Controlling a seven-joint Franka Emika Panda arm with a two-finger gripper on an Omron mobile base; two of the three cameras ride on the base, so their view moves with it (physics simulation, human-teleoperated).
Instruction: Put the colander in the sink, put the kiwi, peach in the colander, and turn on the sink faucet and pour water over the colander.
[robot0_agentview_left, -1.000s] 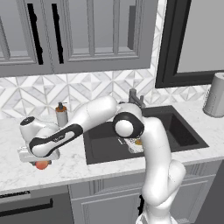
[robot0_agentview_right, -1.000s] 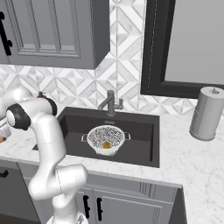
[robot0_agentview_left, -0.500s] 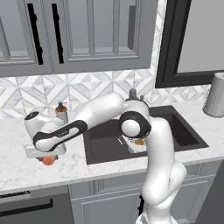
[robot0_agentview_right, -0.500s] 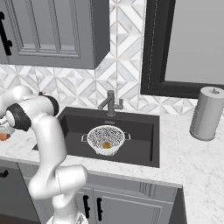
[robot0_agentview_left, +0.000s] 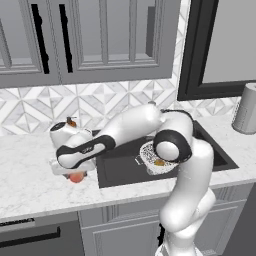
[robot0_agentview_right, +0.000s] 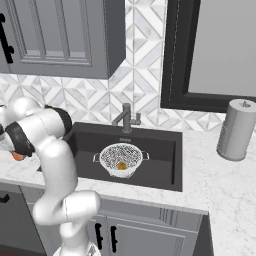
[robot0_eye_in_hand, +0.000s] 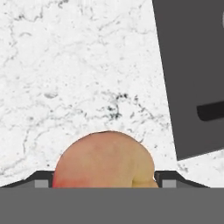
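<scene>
Reaching far across to the left side of the left base view, the white arm (robot0_agentview_left: 145, 127) rises from the lower right of the frame, bends at a dark elbow joint above the sink, and stretches leftward and downward over the marble counter (robot0_agentview_left: 30, 175). Its gripper (robot0_agentview_left: 74, 172) hangs low at centre left of that view, right over the peach (robot0_agentview_left: 76, 177), which it holds above the counter just left of the sink's edge. In the hand view the peach (robot0_eye_in_hand: 105, 159) sits at bottom centre, orange-pink with a yellowish side, flanked by the two dark fingertips (robot0_eye_in_hand: 168, 178) at either side. The jaws are closed on the fruit, gripping it.

The sink (robot0_agentview_right: 160, 150) is a dark basin at the centre of the right base view. The colander (robot0_agentview_right: 121, 159) sits inside it, left of centre, with the kiwi (robot0_agentview_right: 121, 165) lying in its bottom. The sink faucet (robot0_agentview_right: 126, 119) stands upright behind the basin, against the patterned tile wall. A paper towel roll (robot0_agentview_right: 235, 130) stands on the counter at the right edge. A small soap bottle (robot0_agentview_left: 70, 122) shows just behind the arm's wrist in the left base view.

No readable writing or labels appear on anything.
</scene>
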